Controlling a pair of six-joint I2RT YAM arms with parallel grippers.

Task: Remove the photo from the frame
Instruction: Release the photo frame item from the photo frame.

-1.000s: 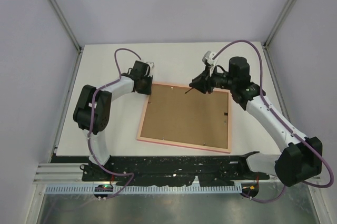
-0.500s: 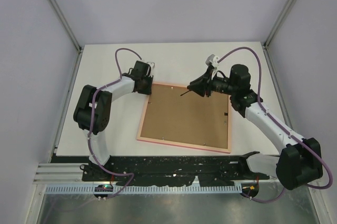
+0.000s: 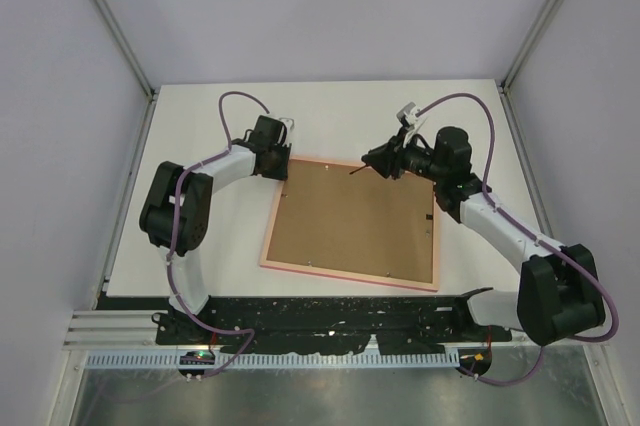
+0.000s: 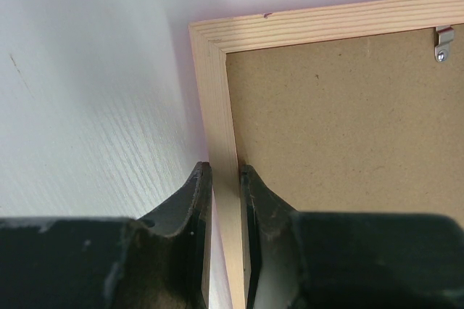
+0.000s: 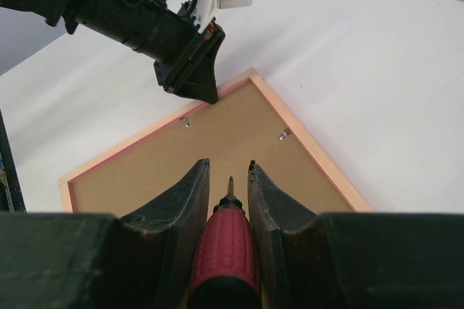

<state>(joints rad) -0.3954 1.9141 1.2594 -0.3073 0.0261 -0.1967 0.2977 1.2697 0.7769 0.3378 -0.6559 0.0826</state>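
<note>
We have the left pincer [image 4: 225,172] clamped on the left rail of the thin pink-rimmed wooden frame [image 4: 216,91], which lies face down on the white tabletop [image 3: 200,246]. The photo is hidden under its brown backing board [image 3: 350,221]. Our right pincer [image 5: 229,167] grips a red-handled screwdriver [image 5: 230,251], tip aimed towards the small metal clips [image 5: 284,134] flanking the far-left corner ahead.

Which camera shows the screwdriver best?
The right wrist view: the screwdriver fills the foreground, its red handle clamped in the right hand, tip above the backing board. The top view shows only its thin dark shaft; the left wrist view misses it.
</note>
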